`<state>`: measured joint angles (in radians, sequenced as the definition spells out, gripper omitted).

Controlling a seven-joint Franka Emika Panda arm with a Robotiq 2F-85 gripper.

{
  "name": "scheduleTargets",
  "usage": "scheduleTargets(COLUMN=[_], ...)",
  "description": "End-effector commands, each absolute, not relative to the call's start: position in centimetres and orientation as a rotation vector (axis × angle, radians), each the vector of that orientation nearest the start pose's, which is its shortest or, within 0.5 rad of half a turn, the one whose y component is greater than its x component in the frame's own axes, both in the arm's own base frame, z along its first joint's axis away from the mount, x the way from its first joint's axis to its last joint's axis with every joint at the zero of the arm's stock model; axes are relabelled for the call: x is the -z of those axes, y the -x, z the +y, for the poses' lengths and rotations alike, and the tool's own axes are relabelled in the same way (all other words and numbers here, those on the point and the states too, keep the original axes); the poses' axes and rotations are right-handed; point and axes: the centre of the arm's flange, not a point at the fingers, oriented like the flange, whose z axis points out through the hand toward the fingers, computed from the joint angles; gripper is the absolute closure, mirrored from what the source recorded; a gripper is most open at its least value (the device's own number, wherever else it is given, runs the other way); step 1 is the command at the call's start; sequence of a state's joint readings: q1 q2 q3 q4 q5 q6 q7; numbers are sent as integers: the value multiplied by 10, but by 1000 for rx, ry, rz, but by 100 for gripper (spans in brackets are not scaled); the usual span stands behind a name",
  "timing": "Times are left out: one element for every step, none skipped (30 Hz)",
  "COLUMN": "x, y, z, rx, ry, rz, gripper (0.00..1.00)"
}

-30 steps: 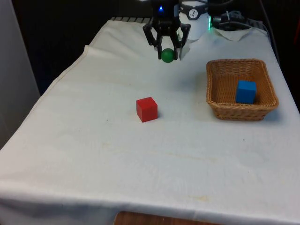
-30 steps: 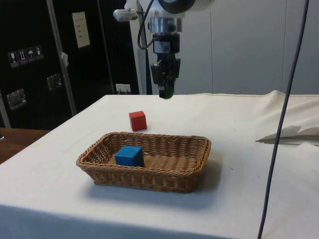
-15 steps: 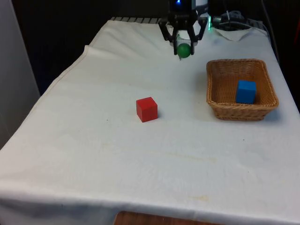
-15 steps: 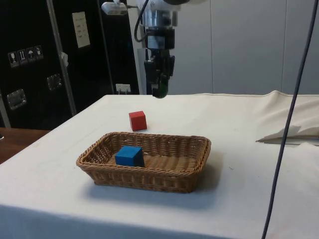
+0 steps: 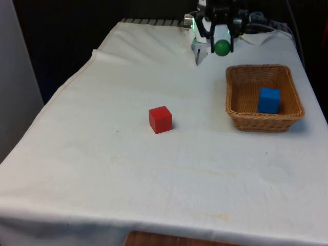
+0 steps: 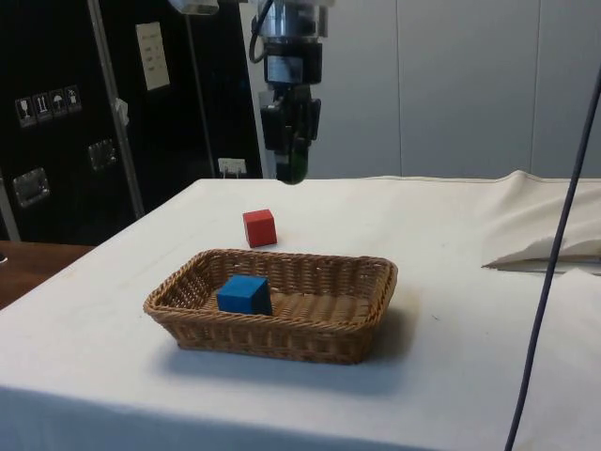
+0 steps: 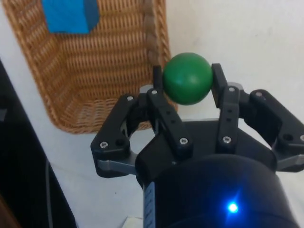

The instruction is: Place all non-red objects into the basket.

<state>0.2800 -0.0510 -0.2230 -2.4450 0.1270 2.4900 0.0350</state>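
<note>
Worktop: White cloth covered the worktop (image 5: pixel 102 154) you were working over, with dark cabinets behind in the side view.
Landmark: You had the wicker basket (image 5: pixel 236 110) as the reference; a blue cube (image 5: pixel 269 100) already lay inside it.
Tool: Your tool (image 5: pixel 222 43) was closed narrowly on the green ball (image 5: pixel 222 47), one finger pressing each side of it, as the wrist view (image 7: pixel 187 78) showed plainly.
Ball position: You held the ball in the air, above the worktop, just outside the basket's far rim on the front view's left.
Key relation: From your tool, the basket's open middle lay toward the front view's right and nearer that camera; the ball was not yet over the weave.
Left behind: You had the red cube (image 5: pixel 160 119) well apart from the basket, on the cloth.
</note>
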Motion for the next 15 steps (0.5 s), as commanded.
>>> scheduleTargets(x=[-331, -331, -330, -331, -332, -332, -332, -332, -332, -332, -332, -332, -332, -332, -331], y=[-482, -482, -484, -481, -480, -478, -477, -475, -474, -473, -470, -473, -469, -468, -467], z=[34, 34, 31, 37, 41, 46, 49, 54, 57, 60, 67, 65, 71, 74, 78], rx=[138, 138, 137, 137, 138, 136, 137, 136, 135, 136, 133, 130, 134, 132, 131], ry=[3050, 3050, 3038, 3049, 3048, 3046, 3045, 3044, 3044, 3043, 3042, 3034, 3042, 3041, 3041], rz=[113, 113, 112, 109, 104, 97, 94, 88, 83, 79, 72, 67, 67, 63, 59], gripper=[100, 100, 100, 100, 100, 100, 100, 100, 100, 100, 100, 100, 100, 100, 100])
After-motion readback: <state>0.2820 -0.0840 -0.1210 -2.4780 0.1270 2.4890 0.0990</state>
